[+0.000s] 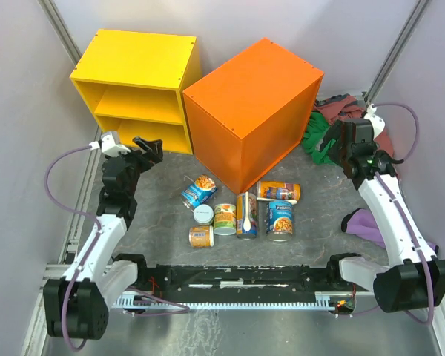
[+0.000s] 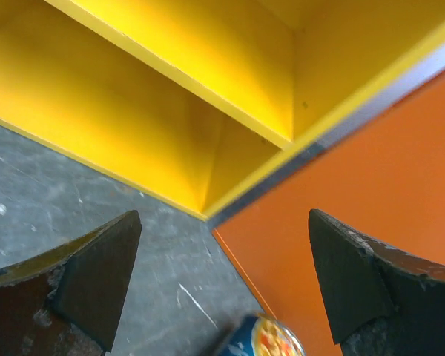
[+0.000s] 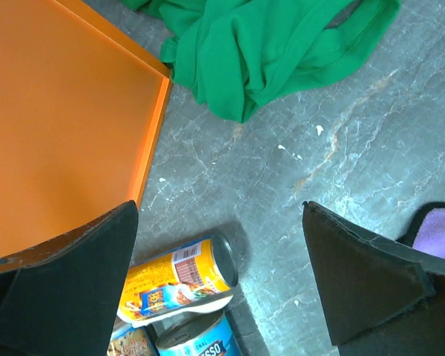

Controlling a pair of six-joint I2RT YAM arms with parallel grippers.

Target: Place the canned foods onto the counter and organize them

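Grey mottled table (image 1: 319,200) holds seven canned foods (image 1: 225,219) clustered between the arms, some upright, some on their sides. Left gripper (image 1: 150,146) and right gripper (image 1: 330,141) hover with jaws wide apart. Just behind the cans stands the orange counter (image 1: 245,111), beside a yellow shelf (image 1: 133,59).
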